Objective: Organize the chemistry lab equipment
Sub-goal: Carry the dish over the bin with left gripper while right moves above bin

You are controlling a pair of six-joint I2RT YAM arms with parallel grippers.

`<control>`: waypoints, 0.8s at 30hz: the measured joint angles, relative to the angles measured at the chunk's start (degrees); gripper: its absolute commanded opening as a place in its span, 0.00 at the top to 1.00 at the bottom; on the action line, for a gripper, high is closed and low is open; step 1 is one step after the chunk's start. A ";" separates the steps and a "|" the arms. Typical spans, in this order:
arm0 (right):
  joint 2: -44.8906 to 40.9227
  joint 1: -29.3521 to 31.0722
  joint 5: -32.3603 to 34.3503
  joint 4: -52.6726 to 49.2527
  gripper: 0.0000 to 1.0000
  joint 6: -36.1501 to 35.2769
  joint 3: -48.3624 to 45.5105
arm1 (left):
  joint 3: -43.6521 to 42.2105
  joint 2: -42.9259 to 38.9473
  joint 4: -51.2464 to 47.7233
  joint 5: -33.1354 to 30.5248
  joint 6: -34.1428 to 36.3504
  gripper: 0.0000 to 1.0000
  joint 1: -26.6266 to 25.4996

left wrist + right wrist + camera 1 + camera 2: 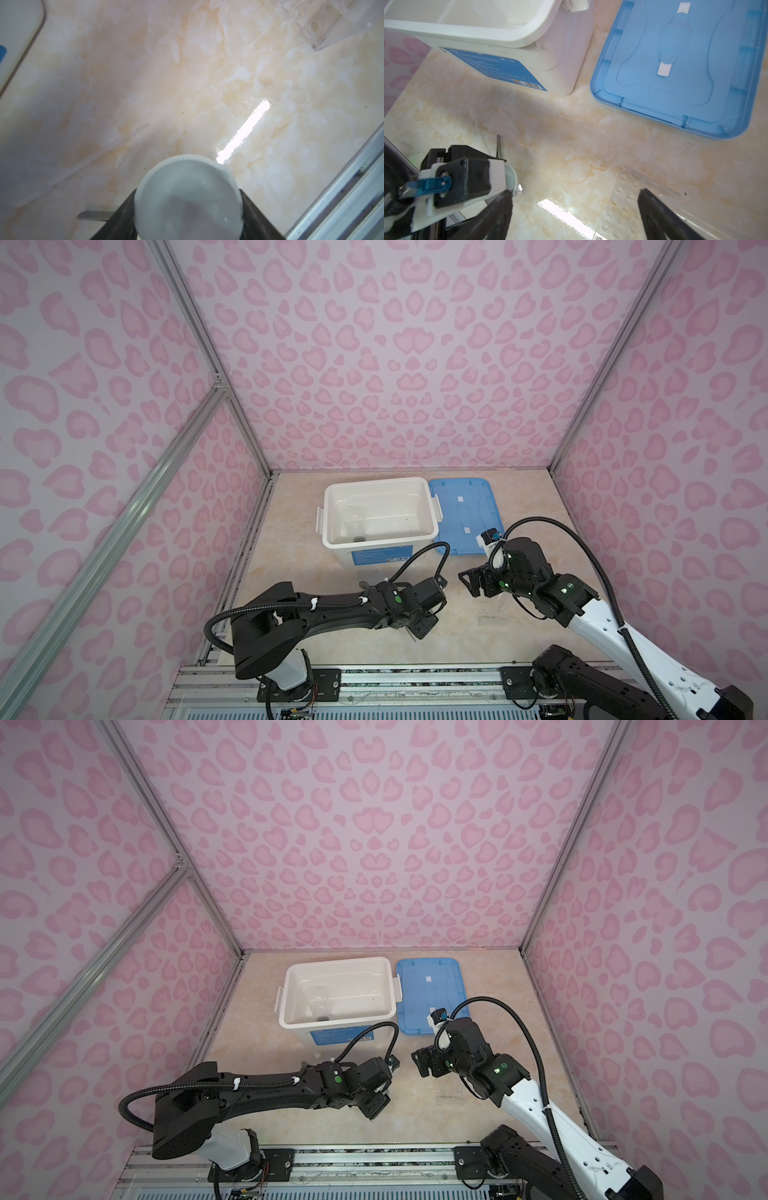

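Since the left gripper (188,207) fingers (120,220) are pressed on both sides of a small white dish (188,197) — low by the table (187,83), tweezers (93,215) & dropper (93,158) beside — pickup is judged underway; nxt a lift & carry to the white box (386,544) is needed. Right gripper (575,192) jaws are spread, empty.

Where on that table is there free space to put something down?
Bare table lies left of the box, toward the wall, and at the front middle along the rail. Crowded: before box and lid, where droppers, tweezers and clear rack lie.
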 measured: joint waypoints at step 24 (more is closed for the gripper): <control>11.50 3.65 -3.74 3.04 0.05 -0.66 20.13 | 25.57 -13.31 -22.32 -1.62 2.45 0.44 20.98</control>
